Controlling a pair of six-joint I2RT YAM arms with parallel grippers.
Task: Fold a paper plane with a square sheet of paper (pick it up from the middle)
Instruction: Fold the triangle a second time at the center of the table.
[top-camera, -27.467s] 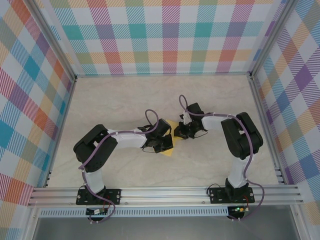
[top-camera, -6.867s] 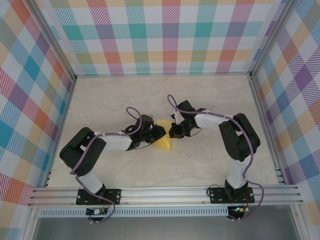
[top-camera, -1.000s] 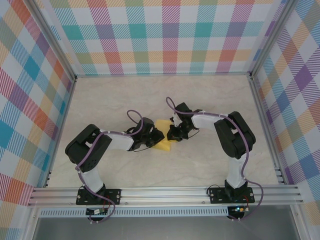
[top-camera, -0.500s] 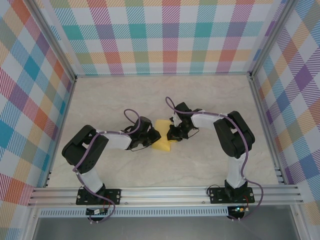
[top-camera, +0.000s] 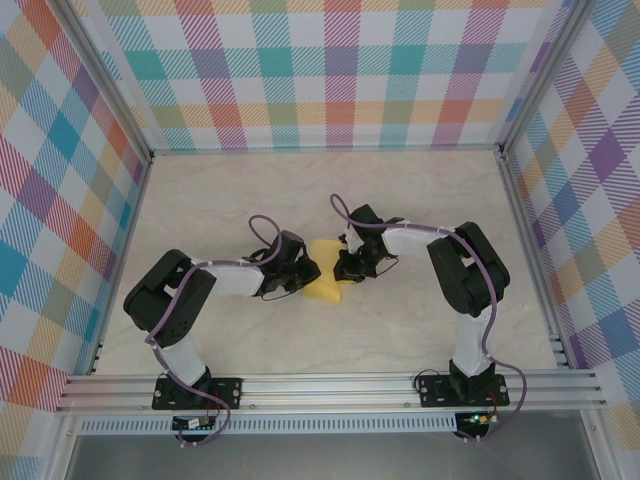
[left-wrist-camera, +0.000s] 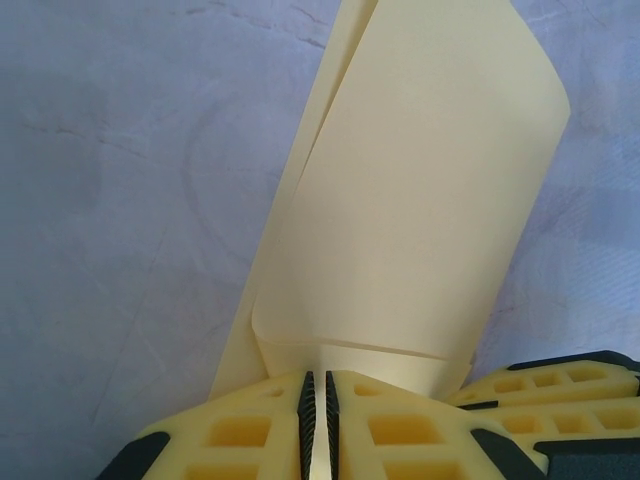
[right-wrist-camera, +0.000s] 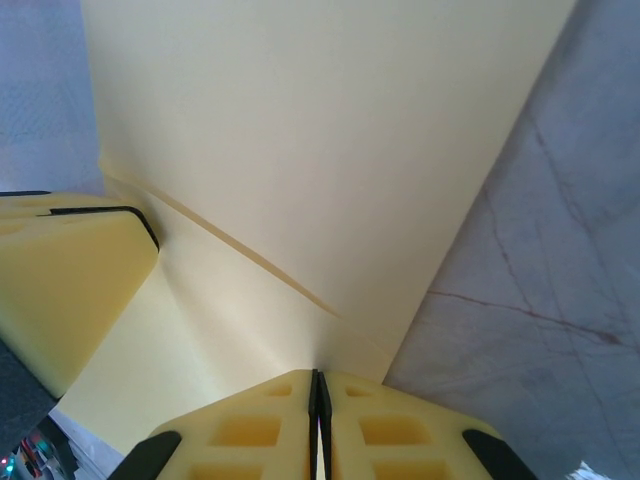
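So the paper (top-camera: 325, 283) sits about mid-table (top-camera: 250, 200), a small folded yellow shape right between the two grippers; from the top view it looks like a squat slab, wider at the near end. The left gripper (top-camera: 308, 277) is at its left edge and the right gripper (top-camera: 343, 272) at its right edge, both arms bent in low toward the middle.

In the left wrist view, the left gripper (left-wrist-camera: 315, 385) has its jaws pinched down to a sliver with the paper (left-wrist-camera: 420, 220) running into the gap; you can see two layers splitting apart along the upper left edge, and the sheet bows a bit. The right wrist view is the same deal: the right gripper (right-wrist-camera: 316, 385) is clamped tight on the paper (right-wrist-camera: 320, 150); a diagonal crease runs down toward the jaws, with marbled table off to the right.
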